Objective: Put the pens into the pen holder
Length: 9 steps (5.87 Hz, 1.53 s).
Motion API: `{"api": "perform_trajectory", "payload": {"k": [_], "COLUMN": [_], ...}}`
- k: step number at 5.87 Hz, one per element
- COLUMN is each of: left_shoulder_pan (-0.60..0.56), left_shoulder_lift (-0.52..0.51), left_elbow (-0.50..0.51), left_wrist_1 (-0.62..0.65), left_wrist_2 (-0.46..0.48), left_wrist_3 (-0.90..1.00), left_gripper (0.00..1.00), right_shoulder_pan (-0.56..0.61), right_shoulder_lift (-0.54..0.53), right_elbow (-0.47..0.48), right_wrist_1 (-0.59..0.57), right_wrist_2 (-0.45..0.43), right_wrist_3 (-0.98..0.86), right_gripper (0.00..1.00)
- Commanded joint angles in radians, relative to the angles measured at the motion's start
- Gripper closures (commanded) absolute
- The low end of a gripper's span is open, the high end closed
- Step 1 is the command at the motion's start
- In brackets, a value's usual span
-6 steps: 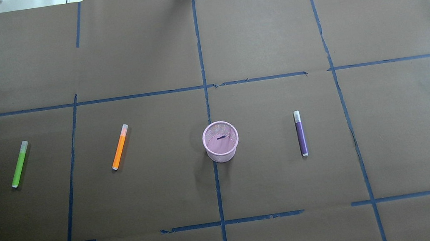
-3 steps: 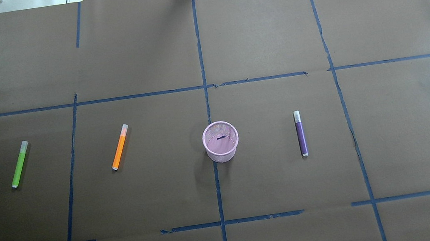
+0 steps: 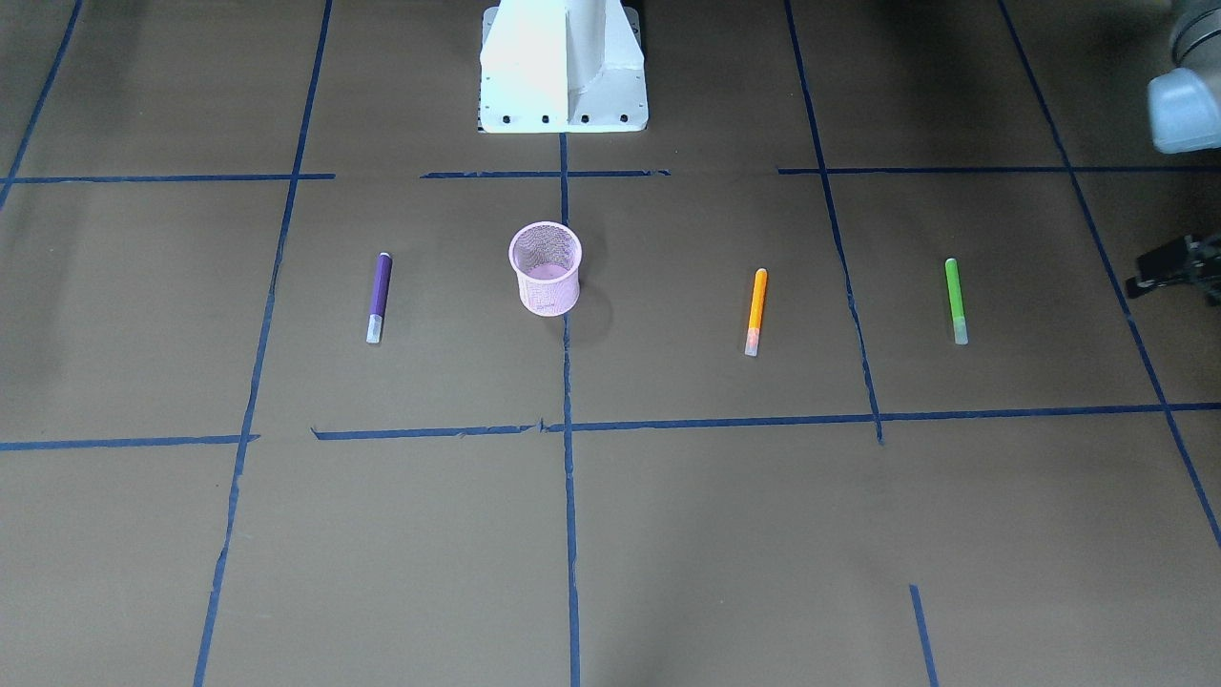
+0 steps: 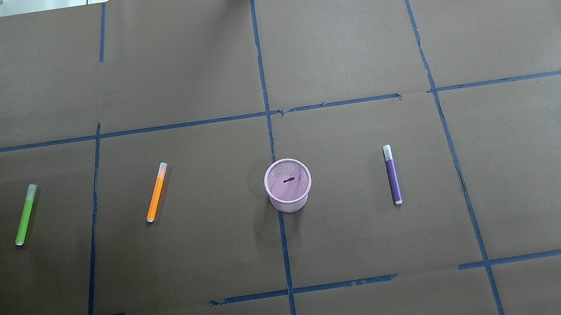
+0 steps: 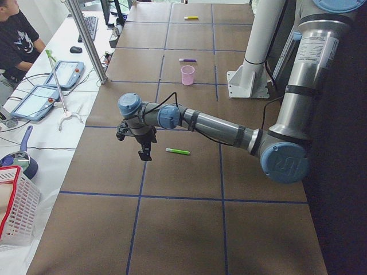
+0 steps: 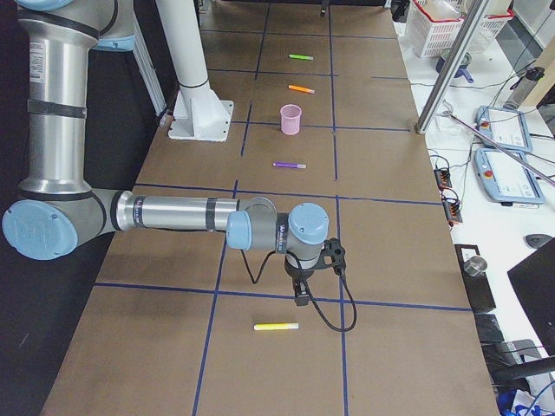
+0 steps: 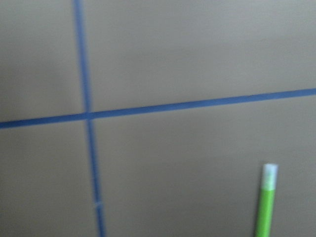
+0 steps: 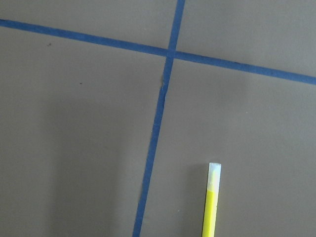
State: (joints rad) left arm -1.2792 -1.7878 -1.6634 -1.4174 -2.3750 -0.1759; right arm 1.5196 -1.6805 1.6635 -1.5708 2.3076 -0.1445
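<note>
so here's what i've got on my feeds. the counter (image 4: 351,32) is covered in brown paper with blue tape lines (image 4: 261,72) marking a grid. the left arm (image 5: 218,127) reaches out low over the robot's left end of the counter, and the right arm (image 6: 173,212) does the same at the right end.

the left end effector (image 5: 145,154) points down and hangs above the counter. i can't tell how far its fingers are spread or whether it has anything. same for the right end effector (image 6: 301,297): pointing down, above the counter, can't tell its opening from the side view.

the pen holder (image 4: 288,185) stands upright in the middle, right on the centre tape line, well apart from both end effectors.

pens are all lying flat on the counter, outside the holder. the purple pen (image 4: 393,174) lies on the holder's right, between it and the right end effector. the orange pen (image 4: 156,192) is on the holder's left, and the green pen (image 4: 25,215) lies further left. the green one is near the left end effector but not under it, sitting in the lower right corner of the left wrist view. a yellow pen (image 6: 276,327) lies near the right end effector, also low right in its wrist view.
</note>
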Motion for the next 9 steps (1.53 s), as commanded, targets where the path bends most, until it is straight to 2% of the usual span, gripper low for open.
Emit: {"api": "perform_trajectory", "payload": {"k": [1, 2, 3, 4, 5, 7, 9], "left_shoulder_pan": [0.105, 0.142, 0.156, 0.170, 0.179, 0.181, 0.181], "left_shoulder_lift": [-0.033, -0.033, -0.036, -0.036, -0.035, -0.033, -0.031], "left_elbow": [0.004, 0.004, 0.004, 0.010, 0.016, 0.016, 0.019], "left_wrist_1": [-0.114, -0.136, -0.138, -0.162, -0.166, -0.173, -0.173], "left_wrist_2": [0.000, 0.005, 0.007, 0.008, 0.008, 0.008, 0.008], "left_wrist_3": [-0.155, -0.193, -0.197, -0.197, -0.197, -0.197, -0.197], "left_gripper": [0.00, 0.00, 0.00, 0.00, 0.00, 0.00, 0.00], "right_shoulder_pan": [-0.019, -0.021, -0.021, -0.039, -0.058, -0.128, -0.153], "right_shoulder_lift": [-0.008, -0.024, -0.024, -0.024, -0.022, -0.019, -0.019], "right_elbow": [-0.075, -0.127, -0.278, -0.372, -0.428, -0.432, -0.430], "right_wrist_1": [0.006, 0.049, 0.242, 0.376, 0.447, 0.544, 0.569], "right_wrist_2": [-0.020, -0.022, -0.020, -0.020, -0.020, -0.008, -0.007], "right_wrist_3": [0.005, 0.006, 0.014, 0.084, 0.100, 0.239, 0.264], "right_gripper": [0.00, 0.00, 0.00, 0.00, 0.00, 0.00, 0.00]}}
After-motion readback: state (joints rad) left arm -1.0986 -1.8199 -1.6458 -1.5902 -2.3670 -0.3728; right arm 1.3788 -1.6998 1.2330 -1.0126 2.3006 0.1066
